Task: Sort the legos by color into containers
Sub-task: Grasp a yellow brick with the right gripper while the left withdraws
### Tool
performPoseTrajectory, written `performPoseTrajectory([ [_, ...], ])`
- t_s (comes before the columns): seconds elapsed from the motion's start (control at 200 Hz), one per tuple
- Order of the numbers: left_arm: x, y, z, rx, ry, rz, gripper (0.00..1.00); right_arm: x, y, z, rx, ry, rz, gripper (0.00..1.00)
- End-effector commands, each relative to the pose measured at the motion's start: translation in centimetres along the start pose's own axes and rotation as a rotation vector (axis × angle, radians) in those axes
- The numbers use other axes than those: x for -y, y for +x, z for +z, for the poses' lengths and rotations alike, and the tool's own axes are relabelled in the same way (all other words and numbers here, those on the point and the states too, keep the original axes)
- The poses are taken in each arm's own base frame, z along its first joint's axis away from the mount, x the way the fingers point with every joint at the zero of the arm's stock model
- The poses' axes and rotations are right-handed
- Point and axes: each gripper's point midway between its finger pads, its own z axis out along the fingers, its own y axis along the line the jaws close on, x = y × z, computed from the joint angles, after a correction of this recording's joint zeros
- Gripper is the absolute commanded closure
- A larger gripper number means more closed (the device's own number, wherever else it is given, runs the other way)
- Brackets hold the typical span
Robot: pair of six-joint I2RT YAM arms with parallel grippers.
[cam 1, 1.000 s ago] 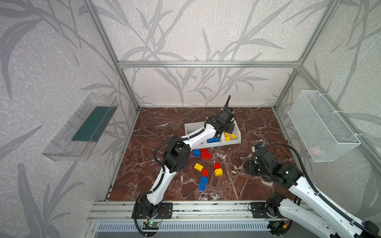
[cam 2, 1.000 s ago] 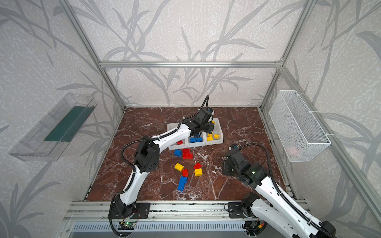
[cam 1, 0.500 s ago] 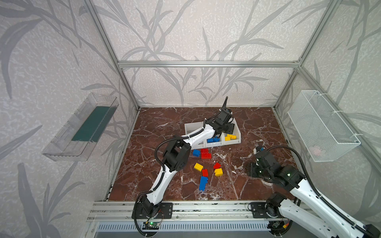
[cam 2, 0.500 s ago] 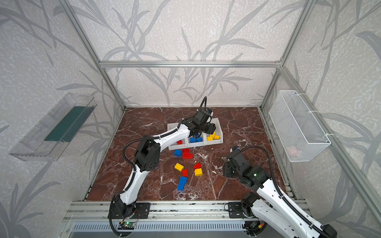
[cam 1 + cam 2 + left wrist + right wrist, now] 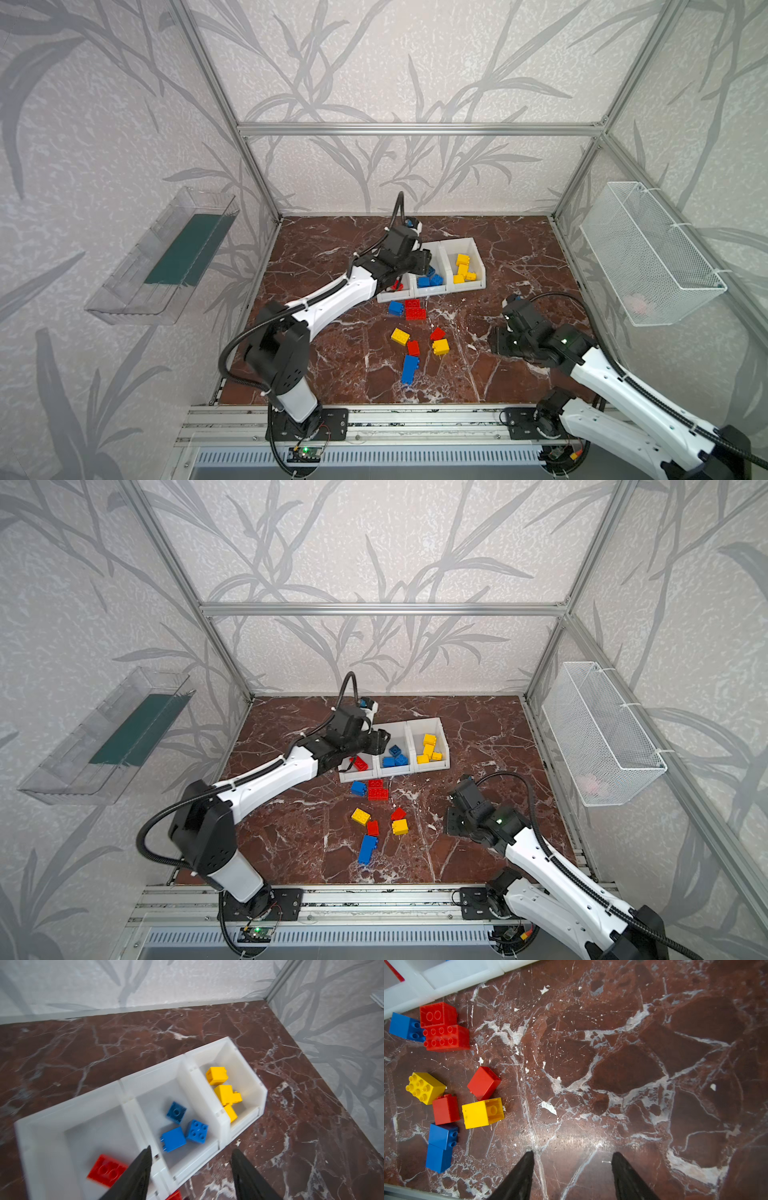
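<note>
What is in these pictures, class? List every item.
Table: one, red-brown marble.
Bins: three, white, joined row, far middle.
Binned red brick: one, end bin.
Binned blue bricks: three, middle bin.
Binned yellow bricks: several, other end bin.
Loose red bricks: four, before the bins.
Loose yellow bricks: two, same cluster.
Loose blue bricks: three pieces, same cluster.
Wall tray: one, clear, left wall.
Wire basket: one, white, right wall.
Left tool: one, black, open, above bins.
Right tool: one, black, open, over bare table.
</note>
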Motion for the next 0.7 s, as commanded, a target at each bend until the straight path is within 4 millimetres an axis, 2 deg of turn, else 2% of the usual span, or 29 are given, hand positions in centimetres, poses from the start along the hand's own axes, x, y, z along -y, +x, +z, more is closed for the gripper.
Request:
performPoseTrajectory([
  [0.0,-3.2,2.2,-2.3,-0.001,-0.111,-0.016,0.36,-3.1,-0.5,0.8,0.005,-0.048,-0.049,0.39],
  [0.21,-6.6,4.8,-6.6,0.039,-0.173,-0.098,0.34,-8.0,0.6,2.8,-0.084,-0.038,-0.199,0.38],
  [0.39,-8.4,8.4,-8.5,0.019,-0.211,-0.175,0.34,-11.5,1.5,4.5,-0.123,-0.058,-0.271,0.38],
  [0.49,-8.8,9.7,-9.4,0.024,-0.212,-0.214,0.33,-12.5,1.8,5.2,-0.147,-0.042,-0.295,0.37],
  [0.695,-9.5,10.8,-11.0,0.046,-0.221,-0.230,0.33,-12.4,2.0,6.6,-0.175,0.023,-0.308,0.37],
])
